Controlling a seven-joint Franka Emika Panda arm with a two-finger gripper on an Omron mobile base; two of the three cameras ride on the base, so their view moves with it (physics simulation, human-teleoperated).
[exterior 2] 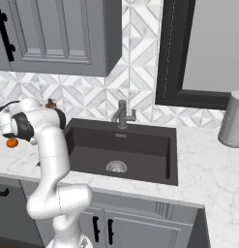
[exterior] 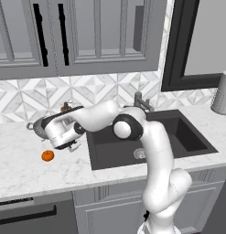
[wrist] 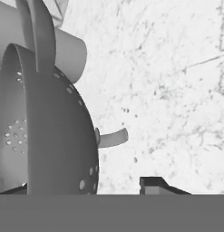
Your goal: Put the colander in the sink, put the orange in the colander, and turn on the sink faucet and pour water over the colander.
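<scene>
Arm reaching left over the marble counter (exterior: 23,173), hand at the colander (wrist: 50,136). Gripper (wrist: 90,188) fingers stand apart, one either side of the colander wall; whether they press it cannot be told. The orange (exterior: 48,156) lies just beside the colander, left of the sink (exterior: 151,146). Faucet (exterior 2: 122,114) stands behind the basin.

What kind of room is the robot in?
It looks like a kitchen, a computer-drawn one. There is a dark sink set in a marble counter with a faucet behind it, grey cupboards above, and a metal colander and an orange on the counter.
</scene>
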